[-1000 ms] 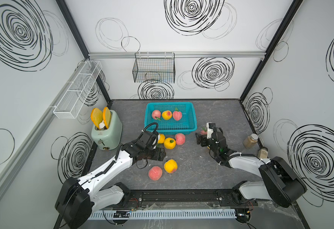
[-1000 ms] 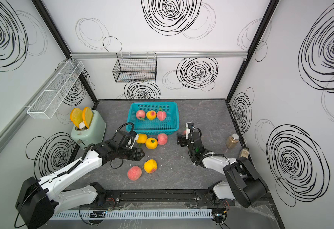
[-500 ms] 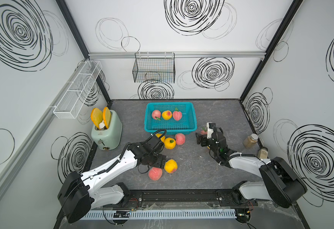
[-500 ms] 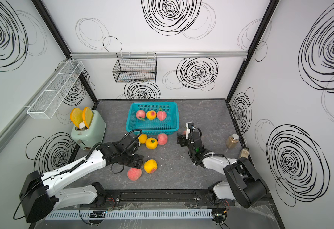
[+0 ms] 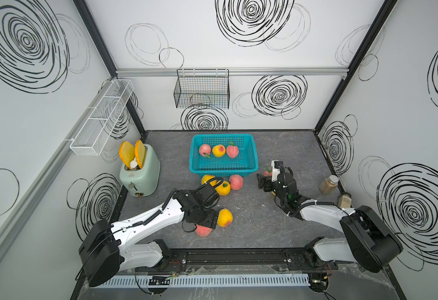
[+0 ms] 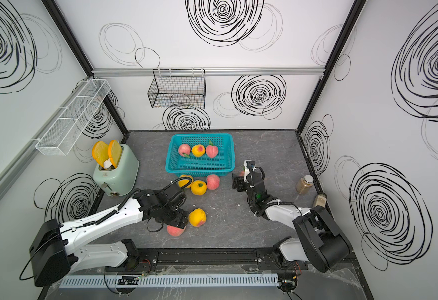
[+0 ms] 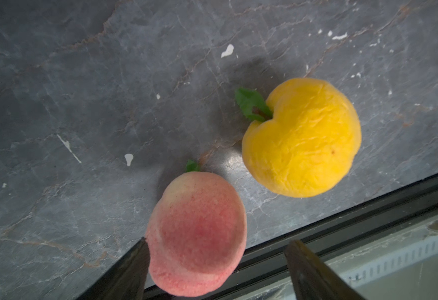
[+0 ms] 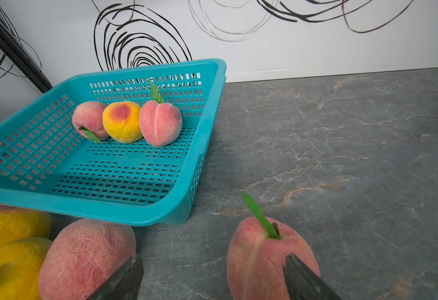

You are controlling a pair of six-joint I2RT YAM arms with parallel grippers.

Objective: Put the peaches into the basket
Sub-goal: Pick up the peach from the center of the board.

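The turquoise basket (image 5: 223, 171) (image 6: 199, 171) (image 8: 108, 207) stands at the back middle and holds three peaches (image 5: 218, 150) (image 8: 123, 122) in a row. Three more peaches (image 5: 236, 181) lie just in front of it. Near the table's front edge lie a yellow peach (image 5: 225, 217) (image 7: 301, 137) and a pink peach (image 5: 203, 230) (image 7: 197, 233). My left gripper (image 5: 205, 225) (image 7: 219, 244) is open and straddles the pink one, which sits close to one finger. My right gripper (image 5: 266, 179) (image 8: 211, 258) is open to the right of the basket, with a leafed pink peach (image 8: 259, 259) by one finger.
A mint toaster (image 5: 139, 174) with toast slices stands at the left. A black wire basket (image 5: 202, 94) and a white mesh rack (image 5: 101, 117) hang on the walls. Two jars (image 5: 329, 184) (image 5: 344, 200) stand at the right wall. A black rail (image 7: 342, 223) borders the front edge.
My left arm has swung from the peaches beside the basket toward the front edge and come down over the pink peach. The right arm has not moved.
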